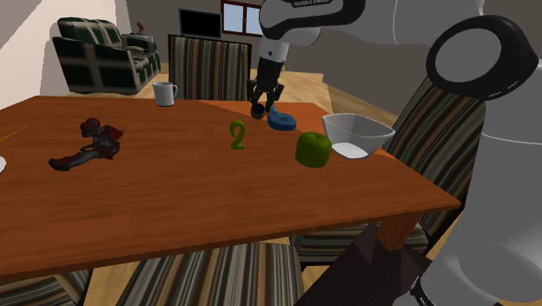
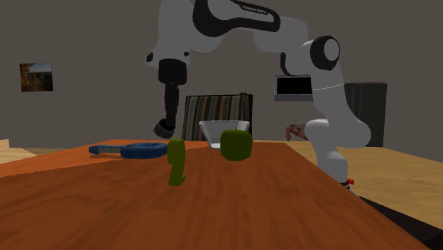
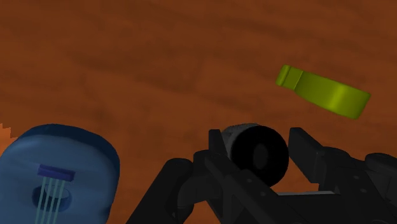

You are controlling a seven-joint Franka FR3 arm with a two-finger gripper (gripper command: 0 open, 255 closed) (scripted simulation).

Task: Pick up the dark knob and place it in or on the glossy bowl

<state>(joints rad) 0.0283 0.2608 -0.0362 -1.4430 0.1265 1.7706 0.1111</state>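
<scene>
Wrist view is showing the dark knob (image 3: 259, 156) sitting clamped between the fingers of the claw (image 3: 256, 147), so the claw is gripping it. In the shoulder view the knob is hanging over the desk (image 1: 174, 196), off to the left of the glossy bowl (image 1: 369, 130). A blue guitar toy (image 1: 280, 120) is lying between knob and bowl, and a green lump (image 1: 313, 149) is sitting just beside the bowl.

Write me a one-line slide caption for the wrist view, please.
Black gripper clasps the dark knob over the wood-grain table, blue guitar and green numeral nearby.
</scene>
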